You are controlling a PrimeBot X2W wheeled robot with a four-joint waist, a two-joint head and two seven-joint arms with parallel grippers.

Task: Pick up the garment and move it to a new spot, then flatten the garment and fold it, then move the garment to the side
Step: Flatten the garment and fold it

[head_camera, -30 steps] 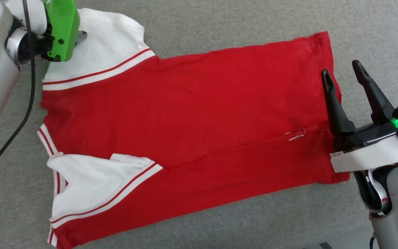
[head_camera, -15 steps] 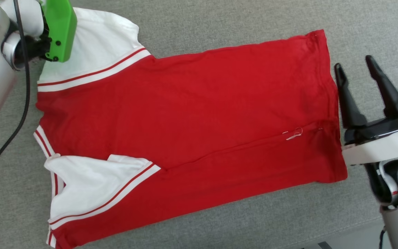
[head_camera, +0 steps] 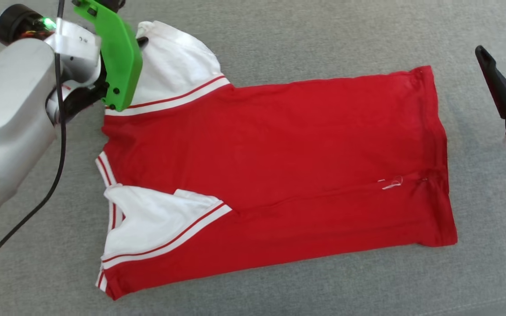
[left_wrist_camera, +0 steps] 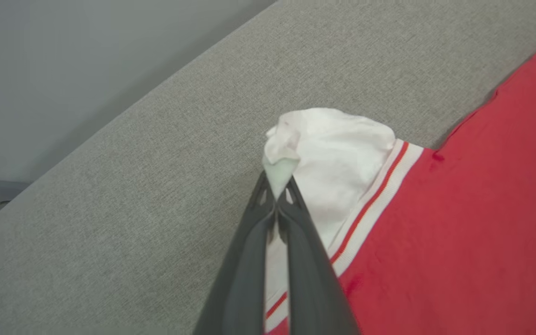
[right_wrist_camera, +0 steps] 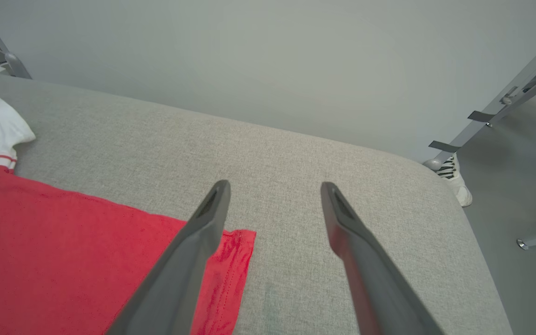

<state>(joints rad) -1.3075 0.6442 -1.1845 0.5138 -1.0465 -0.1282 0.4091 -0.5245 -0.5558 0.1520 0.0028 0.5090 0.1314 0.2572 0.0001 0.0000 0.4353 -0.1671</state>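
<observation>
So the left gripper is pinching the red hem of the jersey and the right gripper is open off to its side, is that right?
Not quite. The left gripper is shut on the edge of the white sleeve, not the red hem, as the left wrist view shows. The right gripper is indeed open, off to the side of the jersey.

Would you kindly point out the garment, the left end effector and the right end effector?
garment (head_camera: pixel 279 153), head view, middle of its red body.
left end effector (left_wrist_camera: pixel 277 184), left wrist view, between its fingertips, shut on the garment.
right end effector (right_wrist_camera: pixel 275 185), right wrist view, midway between its open fingertips.
</observation>
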